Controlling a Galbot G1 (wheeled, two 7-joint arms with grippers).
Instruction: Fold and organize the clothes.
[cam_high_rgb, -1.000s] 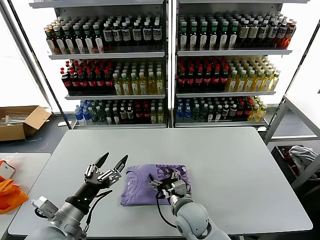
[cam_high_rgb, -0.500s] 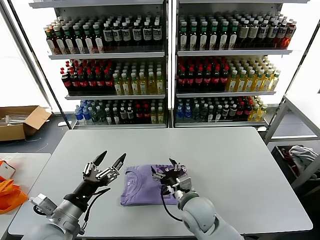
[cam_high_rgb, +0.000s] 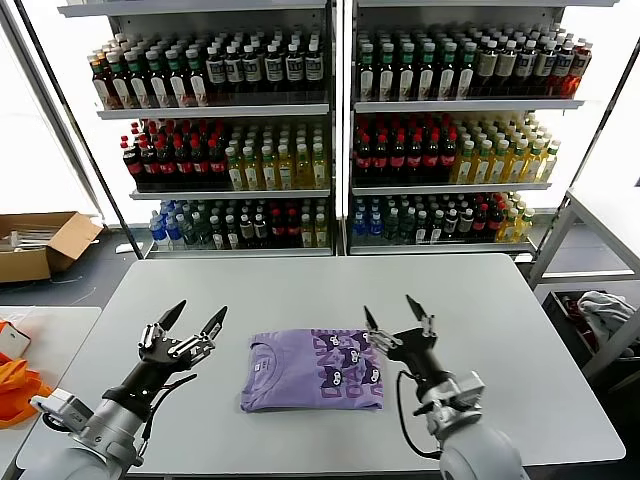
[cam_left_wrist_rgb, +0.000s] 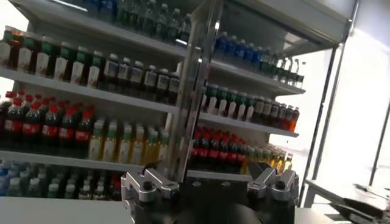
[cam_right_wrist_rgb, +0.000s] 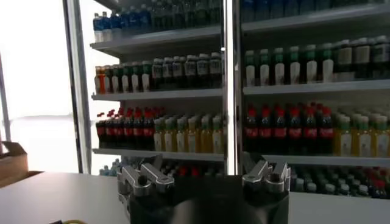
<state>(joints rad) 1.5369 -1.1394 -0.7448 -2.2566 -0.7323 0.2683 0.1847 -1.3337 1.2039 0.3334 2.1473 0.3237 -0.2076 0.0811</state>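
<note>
Lavender short-sleeved T-shirt (cam_high_rgb: 312, 371) of soft fabric lies folded into a compact rectangle on the near middle of the pale grey table (cam_high_rgb: 500, 330), its dark cartoon print facing up and its edges fairly square. Judged from this, the folding looks done or nearly so; what may remain is a last tidy or moving the bundle to a final place, though nothing in view marks such a place.

Just to either side of the shirt, both arms hang above the tabletop, apart from the cloth. The left gripper (cam_high_rgb: 184, 328) has its pointed fingers spread wide and holds nothing. The right gripper (cam_high_rgb: 397, 322) is likewise spread wide and empty. Both wrist views look out over the table toward the shelves, with no fabric between the fingers.

Beyond the table stand tall metal shelves (cam_high_rgb: 335, 110) stocked with rows of bottled drinks, and a brown cardboard box (cam_high_rgb: 40, 243) sits on the floor at far left.
</note>
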